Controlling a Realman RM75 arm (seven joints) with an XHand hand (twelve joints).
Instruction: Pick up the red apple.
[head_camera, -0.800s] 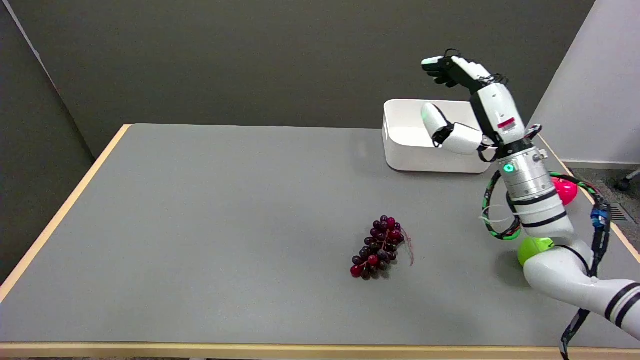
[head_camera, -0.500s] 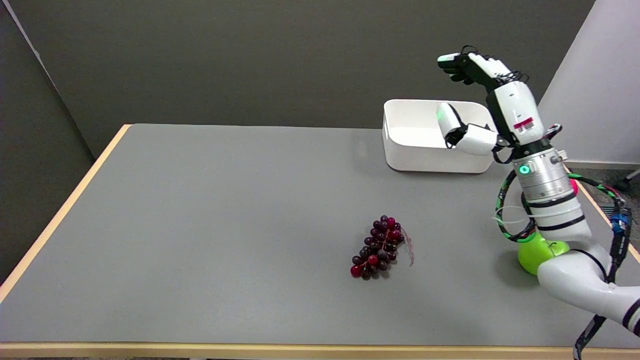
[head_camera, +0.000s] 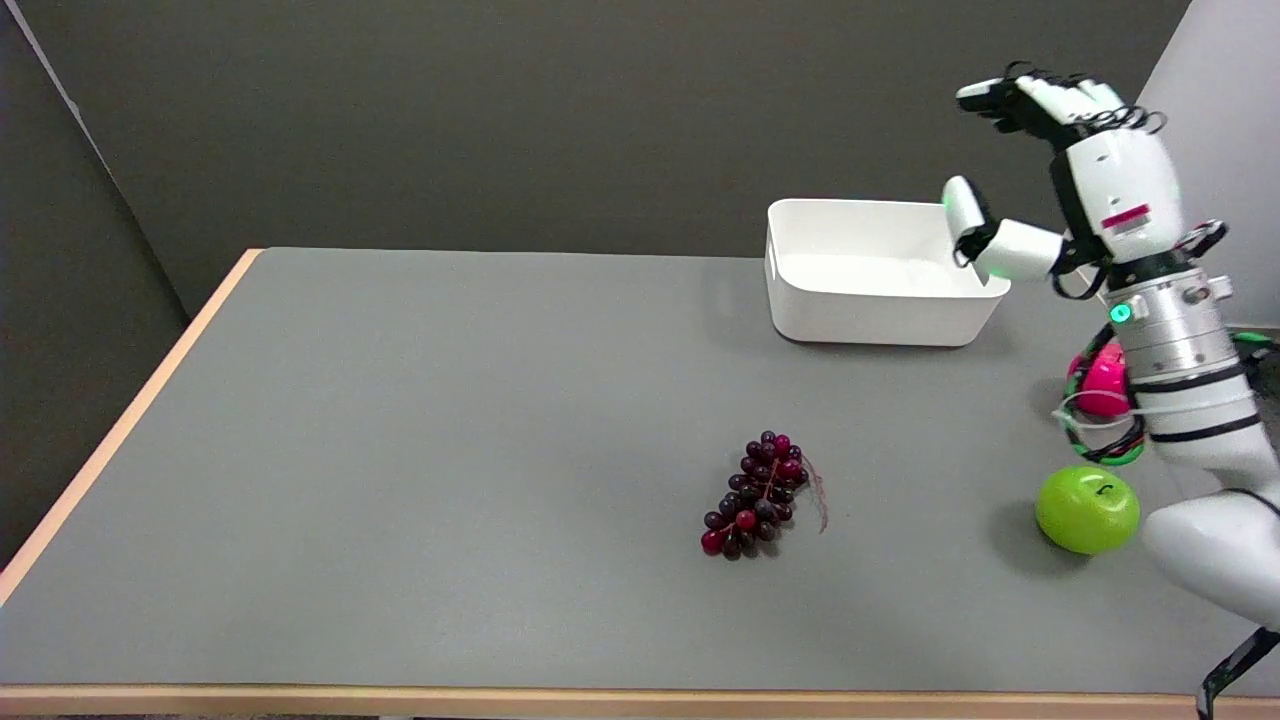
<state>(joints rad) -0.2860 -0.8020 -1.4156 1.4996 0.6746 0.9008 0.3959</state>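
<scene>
The red apple (head_camera: 1099, 380) lies on the grey table near its right edge, and my right forearm and its cable loop hide part of it. My right hand (head_camera: 1060, 170) hangs high in the air above and behind the apple, over the right end of the white bin. Its fingers are spread apart and hold nothing.
A white rectangular bin (head_camera: 878, 272) stands at the back right of the table (head_camera: 400, 450). A green apple (head_camera: 1087, 509) lies in front of the red one, close to my arm. A bunch of dark red grapes (head_camera: 757, 494) lies near the table's middle front.
My right arm has swung to the right and the hand has risen slightly. The green apple, half hidden before, now shows whole, and the red apple shows on the arm's left side.
</scene>
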